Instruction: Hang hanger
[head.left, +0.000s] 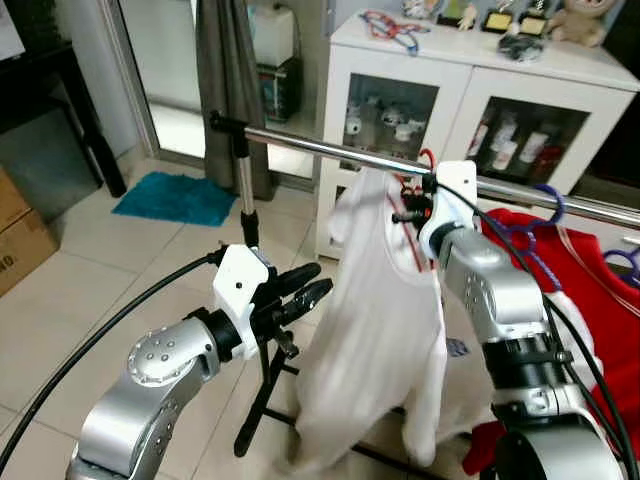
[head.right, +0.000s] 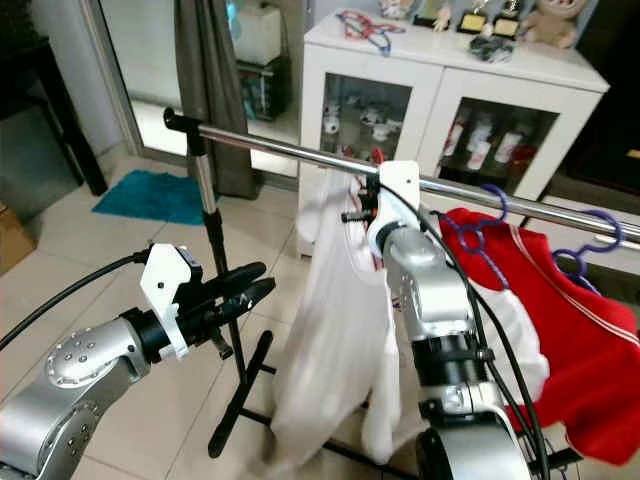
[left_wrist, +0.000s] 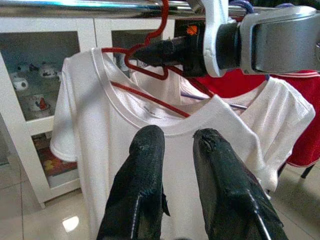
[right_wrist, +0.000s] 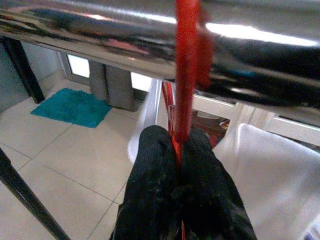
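Observation:
A red hanger (right_wrist: 186, 75) carrying a white T-shirt (head.left: 380, 300) hooks over the chrome rail (head.left: 330, 148) of a clothes rack. My right gripper (right_wrist: 176, 137) is shut on the hanger's red wire just under the rail, and it is also seen from the side by the shirt's collar (left_wrist: 150, 52). My left gripper (head.left: 315, 280) is held lower, to the left of the shirt and apart from it. Its fingers (left_wrist: 145, 165) are open with nothing between them, pointing at the shirt's chest.
A red garment (head.left: 600, 300) hangs on purple hangers (head.left: 545, 210) further right on the rail. The rack's upright post (head.left: 245, 200) and black feet (head.left: 262, 395) stand by my left arm. Behind are a white cabinet (head.left: 480, 90) and a teal mat (head.left: 175, 197).

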